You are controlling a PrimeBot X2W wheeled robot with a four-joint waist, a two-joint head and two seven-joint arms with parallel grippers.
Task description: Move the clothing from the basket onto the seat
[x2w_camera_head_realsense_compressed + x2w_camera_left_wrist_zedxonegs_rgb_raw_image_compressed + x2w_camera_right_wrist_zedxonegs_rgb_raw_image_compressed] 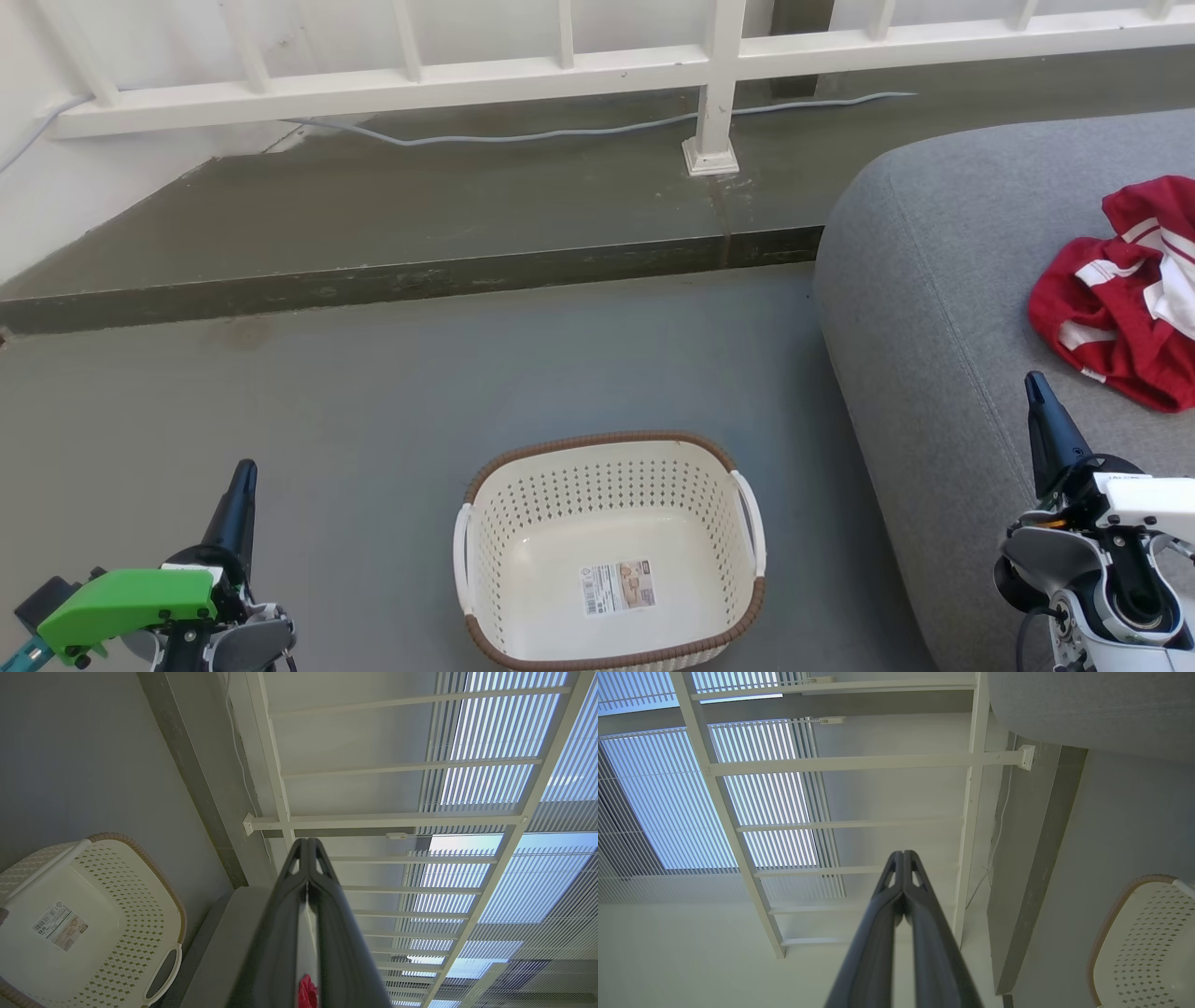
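Left gripper point(246, 469): jaws are clenching tip to tip, grasping nothing; it is hovering over the grey floor point(373, 420), left of the basket.

Right gripper point(1033, 381): jaws are likewise pressing together on nothing; it is hovering over the seat's front edge, near the clothing but apart from it.

Basket point(597, 439): cream, perforated, brown-rimmed; it is sitting on the floor between the two grippers, just beside the seat, with a paper label point(618, 586) showing on its bottom.

Clothing point(1116, 308): red with white stripes; it is lying crumpled on top of the seat, well apart from the basket.

Seat point(934, 280): large grey upholstered cushion; it is occupying the right side.

White railing point(467, 84) and pale cable point(523, 137): both are running along the raised step behind.
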